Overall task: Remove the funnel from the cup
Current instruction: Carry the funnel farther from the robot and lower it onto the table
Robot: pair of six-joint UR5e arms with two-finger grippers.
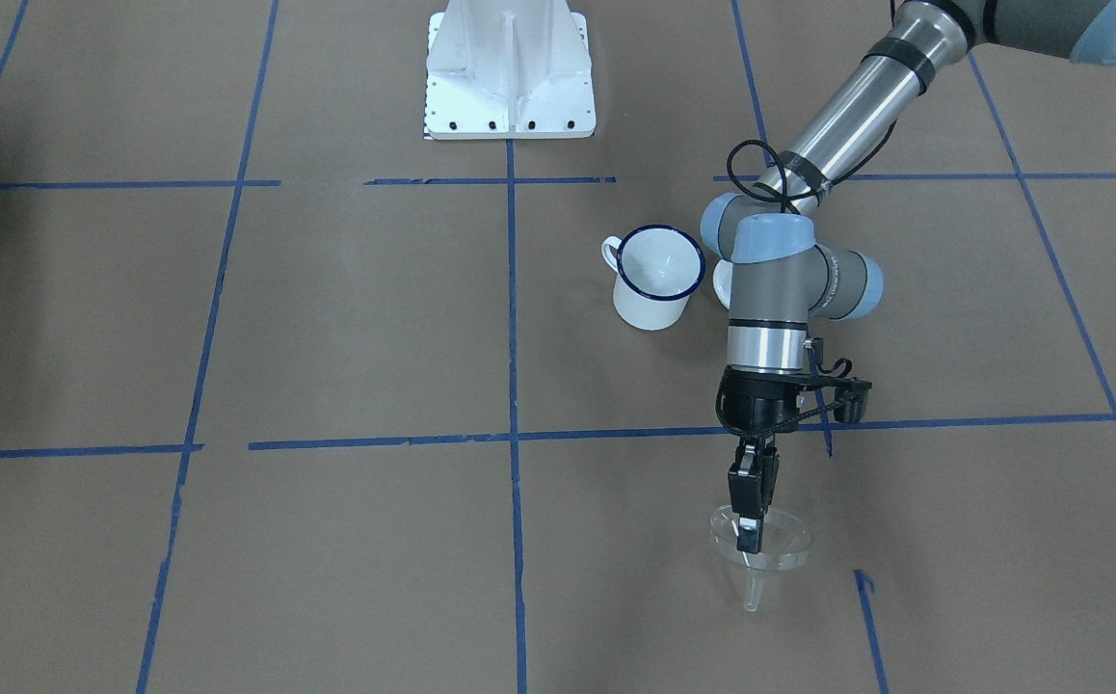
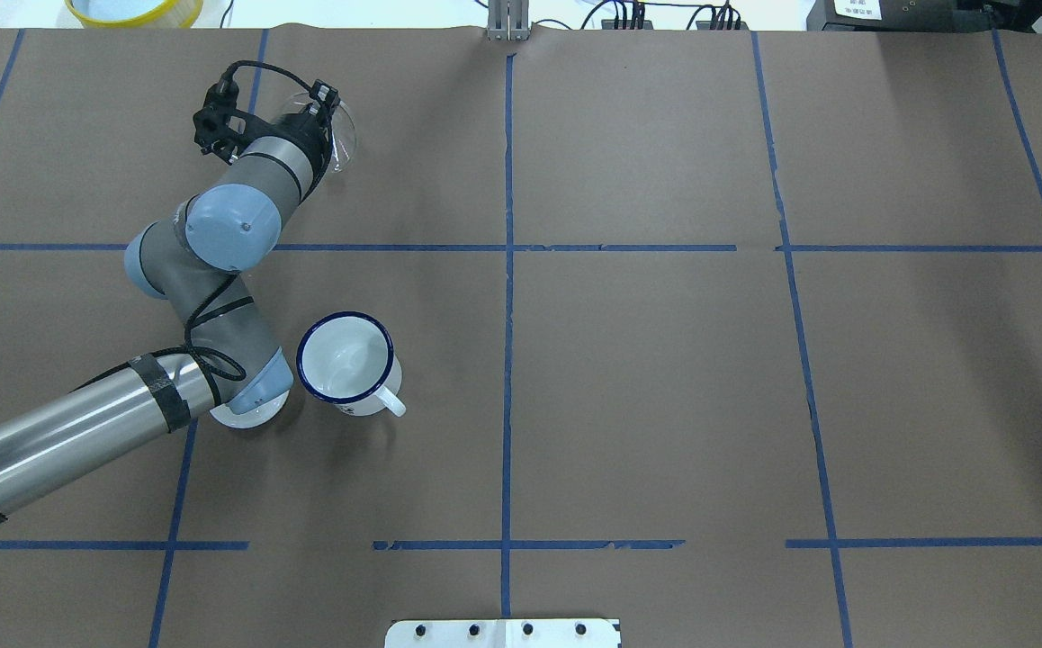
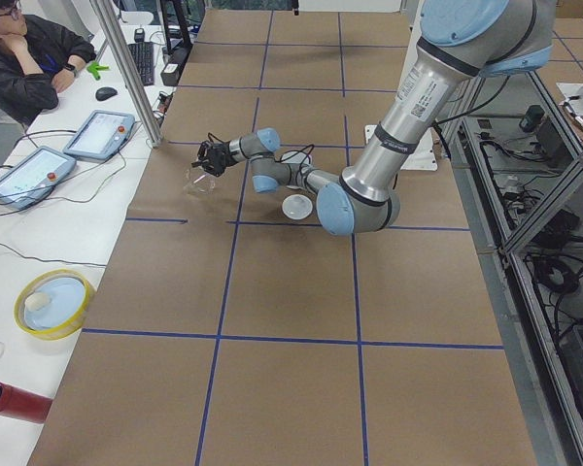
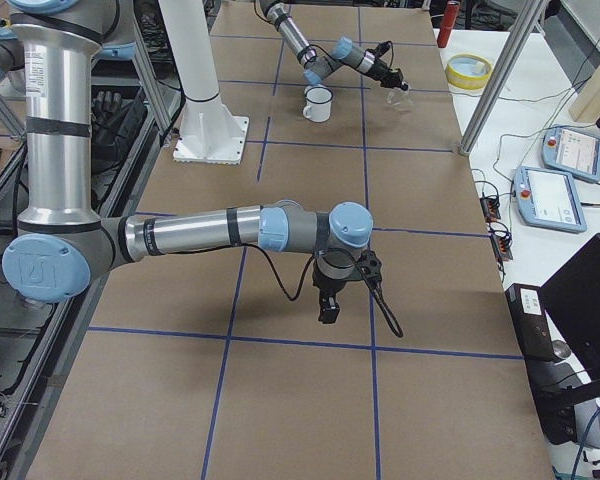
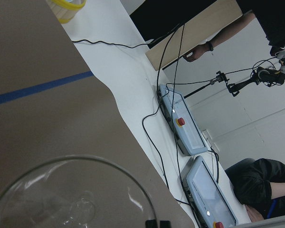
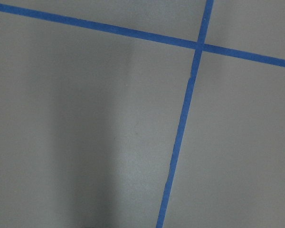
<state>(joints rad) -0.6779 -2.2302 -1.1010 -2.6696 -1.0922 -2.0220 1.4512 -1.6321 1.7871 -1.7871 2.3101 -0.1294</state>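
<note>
The clear funnel (image 1: 778, 546) is out of the cup and hangs spout-down at the table's operator side, near its edge. My left gripper (image 1: 749, 525) is shut on the funnel's rim; the rim also shows in the left wrist view (image 5: 76, 164). From overhead the funnel (image 2: 344, 137) peeks out past the gripper (image 2: 318, 101). The white mug with the blue rim (image 1: 656, 278) stands upright and empty beside my left elbow (image 2: 345, 358). My right gripper (image 4: 328, 305) shows only in the right side view, low over bare table; I cannot tell whether it is open or shut.
A white round lid (image 2: 247, 412) lies partly under my left elbow, next to the mug. The robot base (image 1: 510, 72) stands midway along the table's edge. Beyond the far edge are a yellow bowl (image 2: 134, 9), teach pendants (image 3: 99, 134) and a seated operator (image 3: 29, 58).
</note>
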